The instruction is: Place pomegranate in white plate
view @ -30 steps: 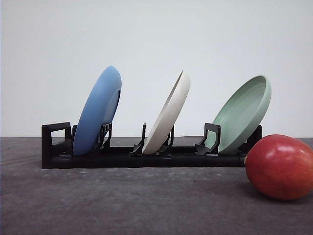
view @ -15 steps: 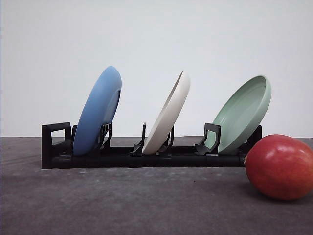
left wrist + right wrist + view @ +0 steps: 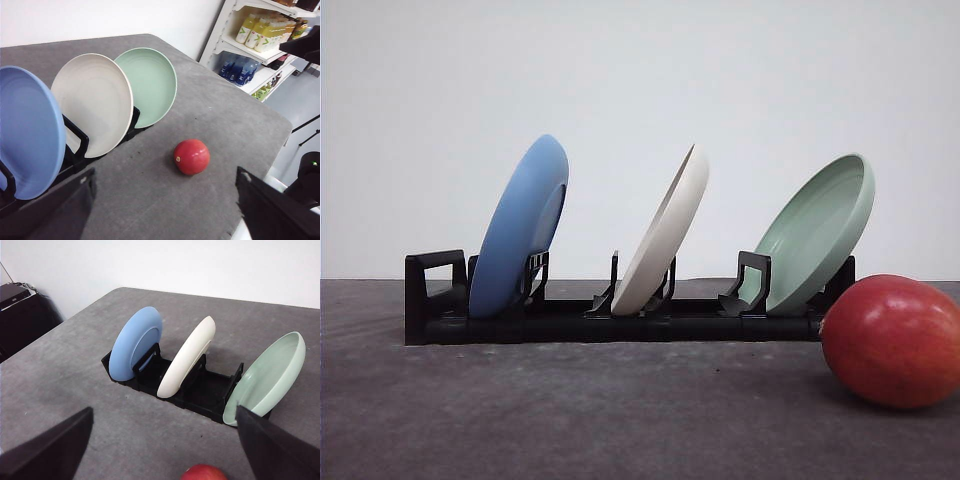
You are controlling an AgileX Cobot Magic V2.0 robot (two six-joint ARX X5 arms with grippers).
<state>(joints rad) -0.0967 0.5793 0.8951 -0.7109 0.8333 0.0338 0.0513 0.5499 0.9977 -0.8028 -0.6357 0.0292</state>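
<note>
Grey table [image 3: 570, 410]; pomegranate [image 3: 191, 156] beyond wide-open, empty left gripper [image 3: 165, 210]; right gripper [image 3: 165, 450] likewise.

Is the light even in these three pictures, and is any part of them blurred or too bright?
Front view: soft, even light; the pomegranate, cut by the picture's edge, throws a faint shadow on the table. Left wrist view: the floor in front of the shelf is washed out, and the near pincer fingers are dark and blurred. Right wrist view: even light, no glare on the white plate.
</note>
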